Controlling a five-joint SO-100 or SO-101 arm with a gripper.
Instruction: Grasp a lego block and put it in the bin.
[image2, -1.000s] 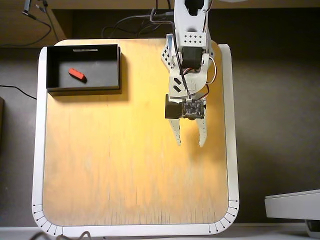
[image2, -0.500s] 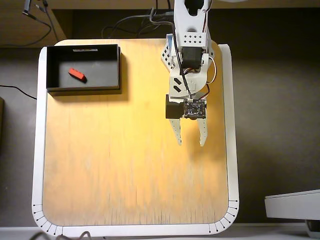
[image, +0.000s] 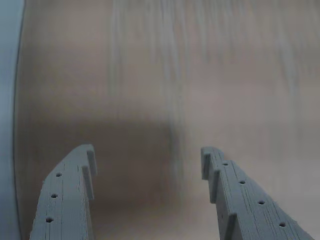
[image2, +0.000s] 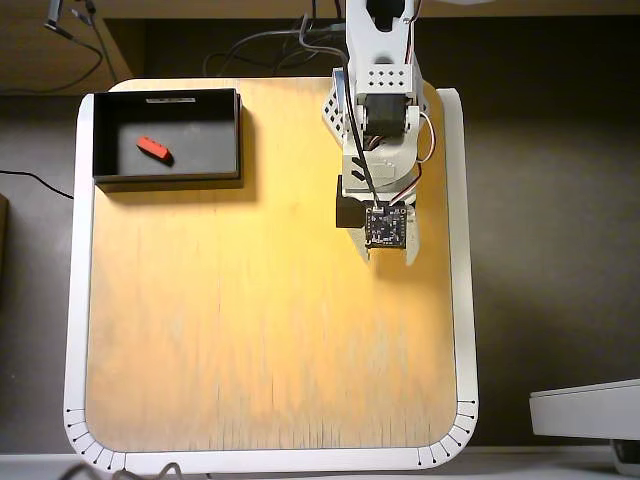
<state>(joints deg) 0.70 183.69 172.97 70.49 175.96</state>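
Two grey printed fingers (image: 70, 195) fill the bottom of the wrist view, set well apart with nothing between them: the hand (image: 148, 160) is released and empty. Both fingers bear a row of small holes and a stepped inner edge.

Desk (image: 160, 75): pale wood grain, blurred, lies beyond the fingertips in the wrist view, with a soft shadow under the hand and a white border down the left edge.

Overhead view, places given from the bin (image2: 166, 138):
- Bin: black, shallow, open-topped, at the upper left corner of the desk (image2: 260, 330).
- Lego block (image2: 152, 148): small, red, lying on the bin floor, left of the bin's centre, turned at a slant.
- Arm (image2: 380, 90): white, well to the right of the bin, reaching down from the upper edge of the desk, folded close to its base.
- Hand (image2: 388, 255): right of the bin and somewhat lower in the view, over bare wood, with the wrist circuit board (image2: 386, 226) facing up.
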